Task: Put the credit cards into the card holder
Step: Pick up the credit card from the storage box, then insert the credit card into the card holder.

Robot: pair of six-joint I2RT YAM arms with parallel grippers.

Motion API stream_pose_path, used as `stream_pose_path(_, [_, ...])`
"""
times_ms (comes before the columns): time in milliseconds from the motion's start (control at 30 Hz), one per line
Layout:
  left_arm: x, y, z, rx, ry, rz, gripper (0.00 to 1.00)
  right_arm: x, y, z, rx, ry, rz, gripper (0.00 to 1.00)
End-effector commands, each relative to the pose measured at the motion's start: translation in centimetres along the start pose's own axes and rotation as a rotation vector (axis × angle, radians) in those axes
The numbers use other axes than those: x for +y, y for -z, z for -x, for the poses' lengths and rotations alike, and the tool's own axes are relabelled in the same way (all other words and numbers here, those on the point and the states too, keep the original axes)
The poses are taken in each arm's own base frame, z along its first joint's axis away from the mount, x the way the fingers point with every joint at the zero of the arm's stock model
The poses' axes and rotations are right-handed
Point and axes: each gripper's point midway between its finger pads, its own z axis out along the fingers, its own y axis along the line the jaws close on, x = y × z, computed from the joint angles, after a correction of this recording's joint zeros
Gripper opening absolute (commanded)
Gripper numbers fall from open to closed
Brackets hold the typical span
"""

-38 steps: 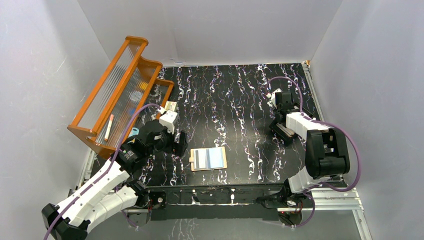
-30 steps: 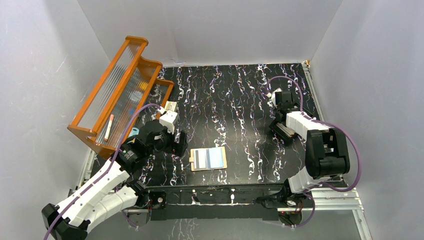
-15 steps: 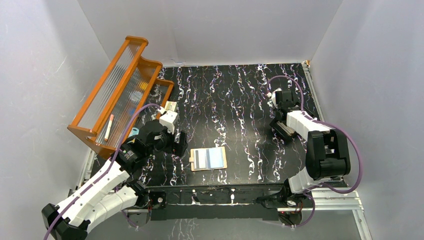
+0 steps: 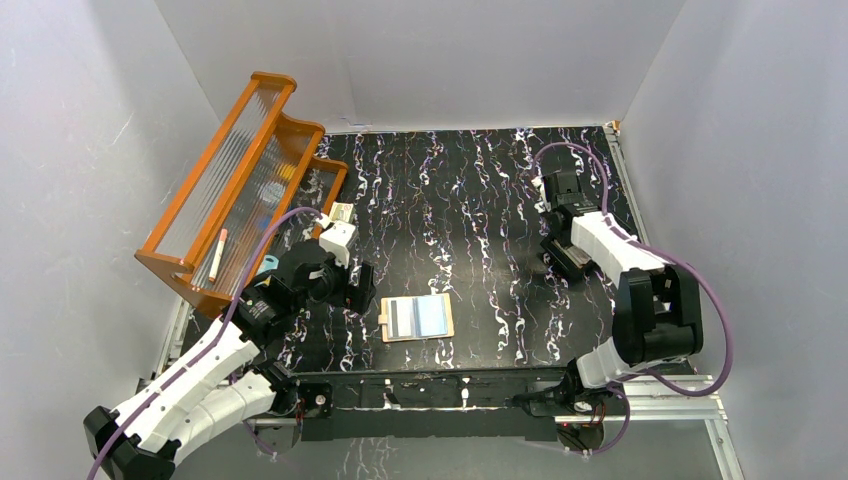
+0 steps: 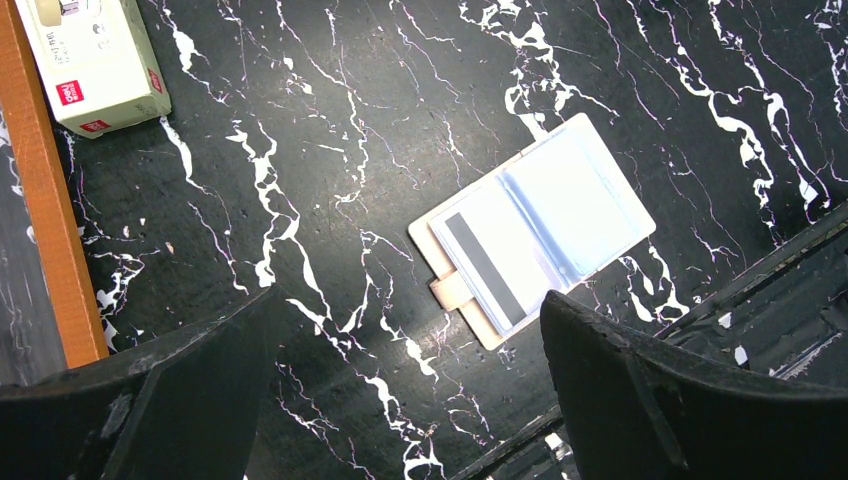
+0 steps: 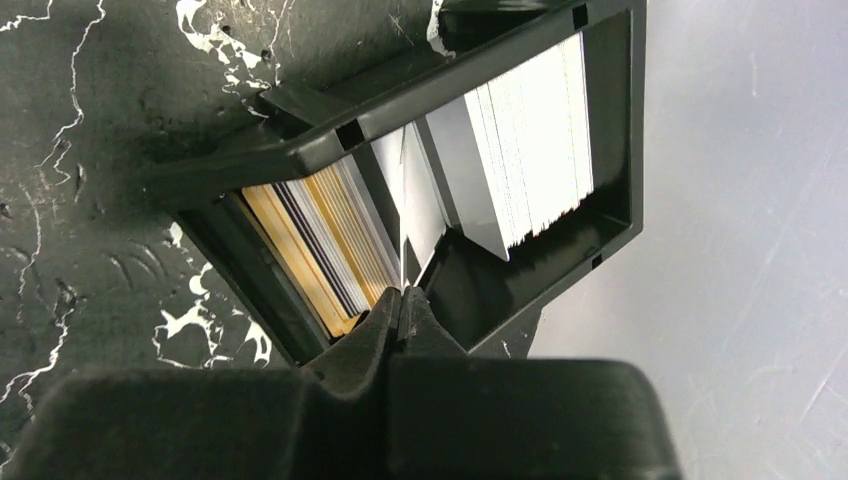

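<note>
Top view: the holder lies open at the table's front centre. The left gripper hangs just left of it and the right gripper is down at the black tray, far right

Left wrist: jaws spread wide, empty; a striped card sits in the holder

Right wrist: fingers pinched on a thin card standing edge-on in the tray

Black, white-veined marble surface; tan card holder with grey-striped white and pale blue credit cards; orange rack; black tray.
</note>
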Motion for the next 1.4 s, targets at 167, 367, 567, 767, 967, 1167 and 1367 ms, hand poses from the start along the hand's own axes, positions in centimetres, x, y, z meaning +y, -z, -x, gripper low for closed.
stream_pose_path(167, [0.8,0.2,0.3,0.001,0.012,0.048,0.98,-1.8,7.3,4.1,-0.147,-0.221,0.033,0.00])
stream_pose_path(367, [-1.9,0.7,0.3,0.047,0.166,-0.056,0.98,3.0,13.4,7.8,-0.242,-0.385,0.423,0.00])
stream_pose_path(567, [-6.5,2.9,4.8,-0.053,0.379,-0.278,0.88,6.8,22.5,11.4,-0.562,-0.487,0.824,0.00])
stream_pose_path(767, [-10.6,5.0,8.5,-0.082,0.583,-0.511,0.78,10.1,30.4,10.7,-0.700,-0.637,1.295,0.00])
stream_pose_path(967, [-13.2,5.9,11.5,-0.111,0.716,-0.702,0.71,13.1,33.7,8.7,-0.658,-0.722,1.611,0.00])
stream_pose_path(1167, [-14.5,4.2,12.9,-0.104,0.771,-0.793,0.61,15.7,36.7,8.0,-0.641,-0.677,1.783,0.00])
stream_pose_path(1367, [-14.2,3.2,13.0,-0.099,0.749,-0.749,0.63,17.1,38.1,7.6,-0.636,-0.661,1.832,0.00])
